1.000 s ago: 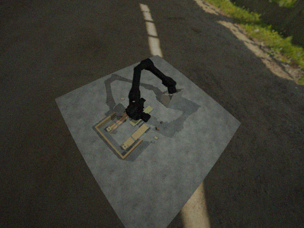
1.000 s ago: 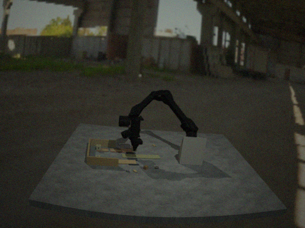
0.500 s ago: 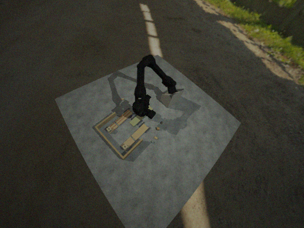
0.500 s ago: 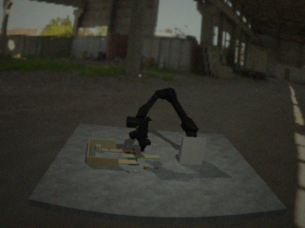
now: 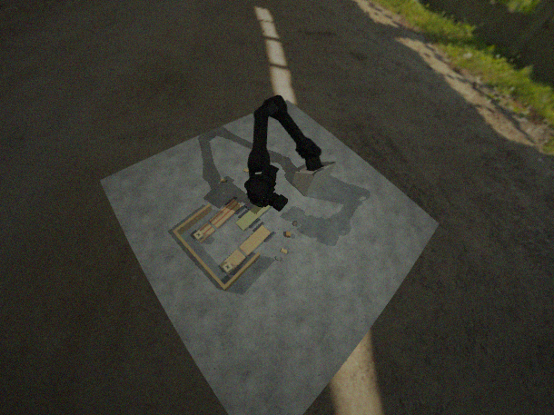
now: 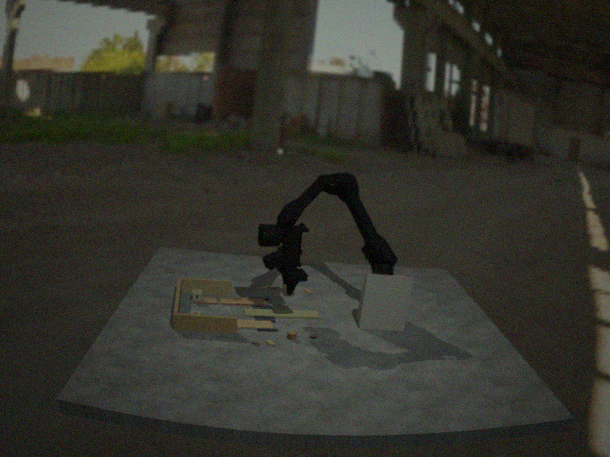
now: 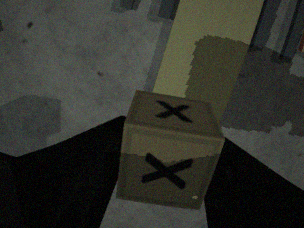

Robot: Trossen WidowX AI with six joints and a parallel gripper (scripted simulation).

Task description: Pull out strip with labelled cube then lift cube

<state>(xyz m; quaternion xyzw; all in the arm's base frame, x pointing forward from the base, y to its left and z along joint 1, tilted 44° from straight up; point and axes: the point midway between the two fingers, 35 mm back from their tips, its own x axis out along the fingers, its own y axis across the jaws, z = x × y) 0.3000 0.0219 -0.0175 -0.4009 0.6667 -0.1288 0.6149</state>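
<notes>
My gripper (image 6: 289, 289) (image 7: 167, 134) is shut on a tan cube marked with black X's (image 7: 167, 176) and holds it above the slab, clear of the strips. A pale yellow-green strip (image 5: 247, 221) (image 6: 282, 314) (image 7: 220, 14) lies in one piece, below and beyond the cube in the wrist view. A reddish strip (image 5: 223, 215) (image 6: 244, 302) shows a gap along it and has a small pale cube (image 5: 198, 235) (image 6: 196, 295) at its inner end. A tan strip (image 5: 256, 239) (image 6: 254, 324) also shows a break and has another small cube (image 5: 226, 266) at its inner end.
A low wooden wall (image 5: 198, 259) (image 6: 206, 322) surrounds the strips' inner ends on three sides. Dark rails flank the strips. Small pieces, including an orange-brown one (image 5: 287, 234) (image 6: 291, 335), lie near the open side. A pale panel (image 5: 308, 182) (image 6: 385, 302) stands at the arm's base.
</notes>
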